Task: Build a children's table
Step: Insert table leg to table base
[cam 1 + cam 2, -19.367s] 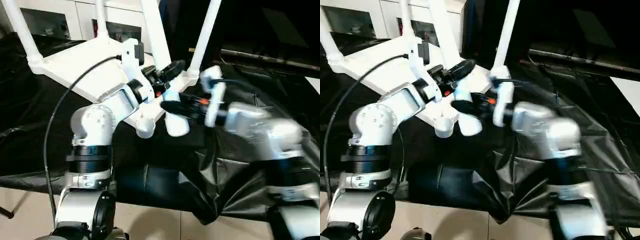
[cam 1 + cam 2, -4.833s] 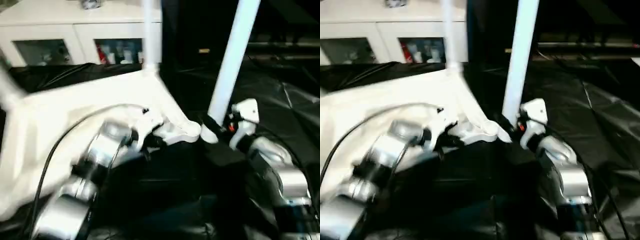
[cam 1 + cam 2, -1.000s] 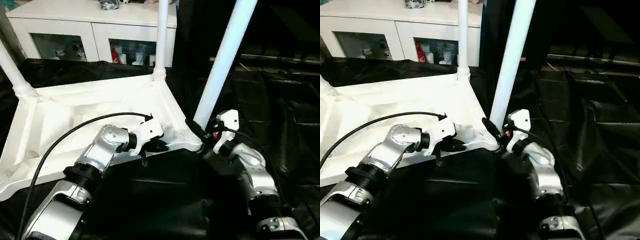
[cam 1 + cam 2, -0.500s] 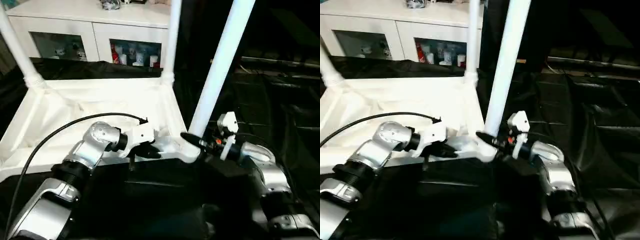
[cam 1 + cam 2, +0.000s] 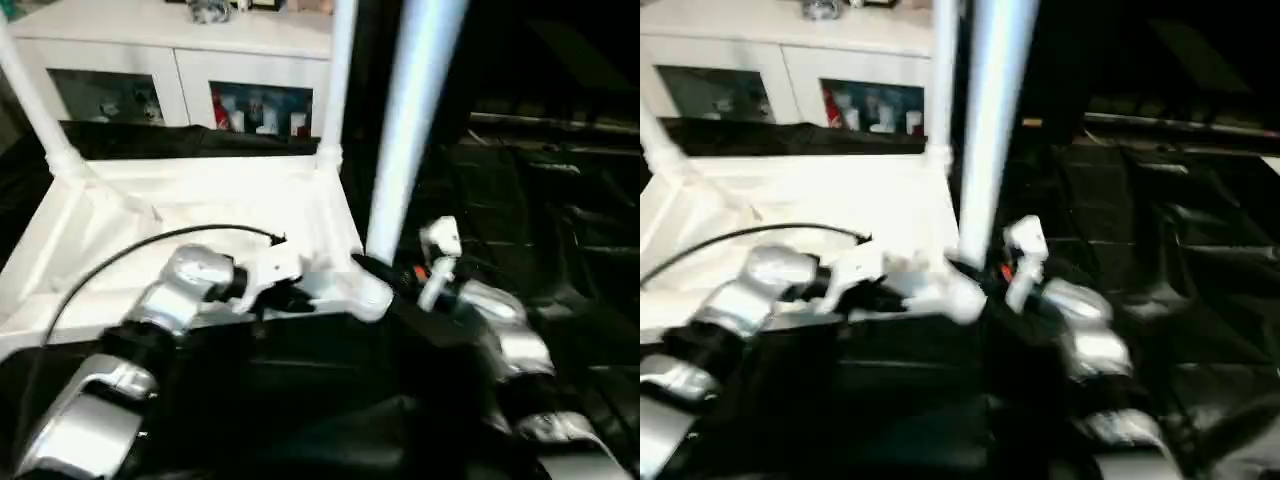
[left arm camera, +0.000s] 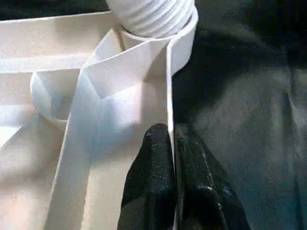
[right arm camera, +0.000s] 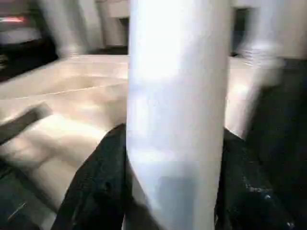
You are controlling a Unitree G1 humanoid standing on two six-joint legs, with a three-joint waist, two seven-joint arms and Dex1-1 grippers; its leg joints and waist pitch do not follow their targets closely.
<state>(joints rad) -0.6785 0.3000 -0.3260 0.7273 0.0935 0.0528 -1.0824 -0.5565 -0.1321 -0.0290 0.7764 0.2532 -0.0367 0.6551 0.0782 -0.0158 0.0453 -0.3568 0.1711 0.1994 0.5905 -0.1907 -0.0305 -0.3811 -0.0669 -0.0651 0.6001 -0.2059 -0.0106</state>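
The white tabletop lies upside down on the black-covered work table with white legs standing up from its corners. My left gripper is at the near edge, and the left wrist view has its black fingers shut on the thin raised rim just short of a corner socket. My right gripper is shut on the near-right leg low down by its socket. In the right wrist view the leg stands between the two fingers.
A far-right leg and a far-left leg rise from the back corners. Behind stands a white cabinet with glass doors. Crumpled black cover spreads to the right. A black cable arcs over my left forearm.
The near-right leg in my right gripper now stands more upright, its top further left. My left gripper keeps its hold on the rim. The picture has shifted a little.
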